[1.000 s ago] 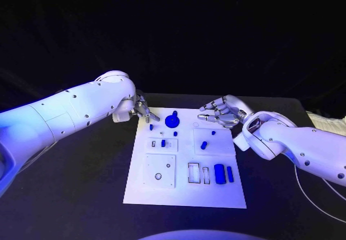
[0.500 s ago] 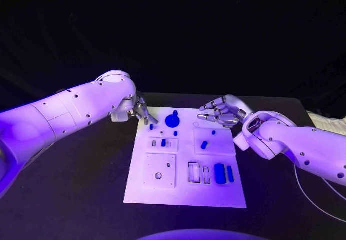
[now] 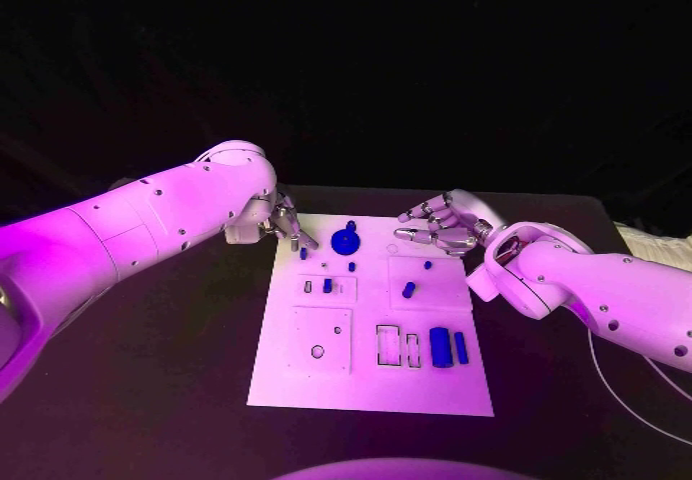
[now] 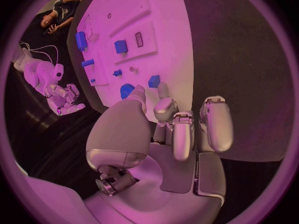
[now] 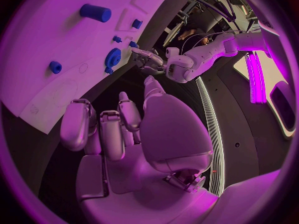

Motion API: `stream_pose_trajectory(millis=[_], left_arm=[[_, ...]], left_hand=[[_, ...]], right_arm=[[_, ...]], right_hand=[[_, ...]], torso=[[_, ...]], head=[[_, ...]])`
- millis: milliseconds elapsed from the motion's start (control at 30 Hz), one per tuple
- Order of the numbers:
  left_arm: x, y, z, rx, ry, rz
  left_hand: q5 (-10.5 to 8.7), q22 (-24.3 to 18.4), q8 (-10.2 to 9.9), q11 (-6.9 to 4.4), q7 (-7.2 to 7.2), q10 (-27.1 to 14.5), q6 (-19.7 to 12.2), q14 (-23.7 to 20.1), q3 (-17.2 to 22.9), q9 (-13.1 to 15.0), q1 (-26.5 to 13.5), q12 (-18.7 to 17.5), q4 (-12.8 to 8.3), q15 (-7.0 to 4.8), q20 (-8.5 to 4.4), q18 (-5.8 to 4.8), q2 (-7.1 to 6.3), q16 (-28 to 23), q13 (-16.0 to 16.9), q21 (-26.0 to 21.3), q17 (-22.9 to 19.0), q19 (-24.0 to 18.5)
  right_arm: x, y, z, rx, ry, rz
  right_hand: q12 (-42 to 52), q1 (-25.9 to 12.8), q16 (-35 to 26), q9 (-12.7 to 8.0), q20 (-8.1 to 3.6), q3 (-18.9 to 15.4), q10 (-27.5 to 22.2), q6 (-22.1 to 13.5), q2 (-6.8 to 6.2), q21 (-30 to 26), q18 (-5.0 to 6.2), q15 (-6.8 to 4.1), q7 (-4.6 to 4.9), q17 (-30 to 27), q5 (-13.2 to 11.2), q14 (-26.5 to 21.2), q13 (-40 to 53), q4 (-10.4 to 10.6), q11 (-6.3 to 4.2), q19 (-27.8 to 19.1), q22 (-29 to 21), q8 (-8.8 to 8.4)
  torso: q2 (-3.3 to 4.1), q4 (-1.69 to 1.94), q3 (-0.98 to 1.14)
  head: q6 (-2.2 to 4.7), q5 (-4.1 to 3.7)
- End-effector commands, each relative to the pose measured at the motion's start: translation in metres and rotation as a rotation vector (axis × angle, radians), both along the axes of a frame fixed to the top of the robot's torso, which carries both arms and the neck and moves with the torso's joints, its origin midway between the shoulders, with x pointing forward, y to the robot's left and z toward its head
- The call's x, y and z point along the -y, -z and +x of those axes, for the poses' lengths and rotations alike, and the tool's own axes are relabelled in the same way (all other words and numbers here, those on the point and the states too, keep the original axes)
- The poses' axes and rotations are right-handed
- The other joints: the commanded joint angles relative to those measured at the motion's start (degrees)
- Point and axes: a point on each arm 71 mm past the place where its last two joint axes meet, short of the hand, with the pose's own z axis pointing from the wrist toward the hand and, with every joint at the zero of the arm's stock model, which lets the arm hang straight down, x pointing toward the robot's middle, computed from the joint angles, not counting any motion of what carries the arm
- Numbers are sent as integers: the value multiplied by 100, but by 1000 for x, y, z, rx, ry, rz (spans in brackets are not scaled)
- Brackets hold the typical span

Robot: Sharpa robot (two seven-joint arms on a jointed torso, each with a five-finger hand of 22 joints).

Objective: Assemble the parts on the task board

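Note:
The white task board (image 3: 368,385) lies in the middle of the black table. A blue gear (image 3: 345,241) stands near its far edge, with small blue pegs (image 3: 352,266) close by. Two blue blocks (image 3: 438,347) sit at the near right. My left hand (image 3: 281,225) hovers at the board's far left corner, fingers bent and apart, holding nothing; in the left wrist view its fingertips (image 4: 138,90) point toward the gear (image 4: 127,90). My right hand (image 3: 440,228) hangs over the far right corner, fingers loosely bent, nothing in it. The right wrist view shows the gear (image 5: 113,56) and a blue cylinder (image 5: 94,12).
A small blue peg (image 3: 303,253) lies just beneath my left hand's fingers. Recessed slots (image 3: 389,345) and a square plate with a hole (image 3: 319,342) occupy the board's near half. A white cable (image 3: 635,385) and a pale object (image 3: 656,245) lie at the table's right edge.

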Motion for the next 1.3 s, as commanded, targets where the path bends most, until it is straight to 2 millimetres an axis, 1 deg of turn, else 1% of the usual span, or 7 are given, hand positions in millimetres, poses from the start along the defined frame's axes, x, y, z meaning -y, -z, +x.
stream_pose_trajectory(millis=[33,700,867,967,1067,1133,1300], left_arm=[[3,2,-1,-11,18,4],[6,7,-1,-22,21,10],[7,6,-1,-14,15,7],[7,6,-1,-14,15,5],[8,7,-1,-23,17,-2],[9,7,-2,-29,19,-5],[9,7,-3,-35,22,-13]], left_hand=[[15,457,29,-30,-39,1,-13,582,50,17,57,36,5,-42,-48,32,24,18,4,22,1510,42],[22,489,139,-52,-64,16,-89,582,450,200,276,52,-13,-58,-64,28,11,18,5,29,1510,53],[39,500,139,-92,-111,1,-173,582,977,259,749,32,-136,-94,-92,30,180,18,-11,25,1510,54],[57,503,115,-106,-113,-29,-260,582,1538,289,1209,-19,-367,-112,-119,30,237,18,-46,15,1510,52],[63,506,104,-82,-78,-39,-319,582,2099,329,1400,-68,-530,-89,-107,28,109,18,-86,1,1510,47],[33,514,125,-18,-42,-14,-321,582,2785,404,1257,-103,-581,-53,-68,28,-171,18,-125,-17,1510,44],[12,527,156,-23,-33,15,-326,582,3441,509,1041,-112,-752,-31,-48,33,-426,18,-144,-36,1510,43]], right_arm=[[-2,1,-1,-3,-19,-2],[-2,1,-1,-4,-21,-1],[-2,1,-1,-4,-21,-1],[-3,1,-1,-4,-22,-1],[-3,1,-1,-4,-24,0],[-3,1,-1,-5,-24,0],[-3,1,-1,-6,-24,-1]], right_hand=[[-29,4,-31,-10,11,-27,-31,39,70,-20,79,-20,-8,689,21,410,-8,-2,4,-31,-5,3],[-26,6,-31,-10,10,-37,-30,39,72,-26,81,-20,-8,689,44,410,-6,-6,4,-34,-14,3],[-26,6,-31,-10,10,-37,-30,39,72,-26,81,-20,-8,689,44,410,-6,-6,4,-34,-14,3],[-26,6,-31,-10,10,-37,-30,39,72,-26,81,-20,-8,689,44,410,-6,-6,4,-34,-14,3],[-26,6,-31,-10,10,-37,-30,39,72,-26,81,-20,-8,689,44,410,-6,-6,4,-34,-14,3],[-26,6,-31,-10,10,-37,-30,39,72,-26,81,-20,-8,689,44,410,-6,-6,4,-34,-14,3],[-26,6,-31,-10,10,-37,-30,39,72,-26,81,-20,-8,689,44,410,-6,-6,4,-34,-14,3]], torso=[[5,-11,1],[0,0,-1],[0,2,-2],[-3,1,-3],[2,-2,-1],[3,-1,-3],[0,4,0]], head=[[-10,-3],[-43,-26],[-56,-26],[-68,-29],[-78,-23],[-86,-32],[-102,-34]])
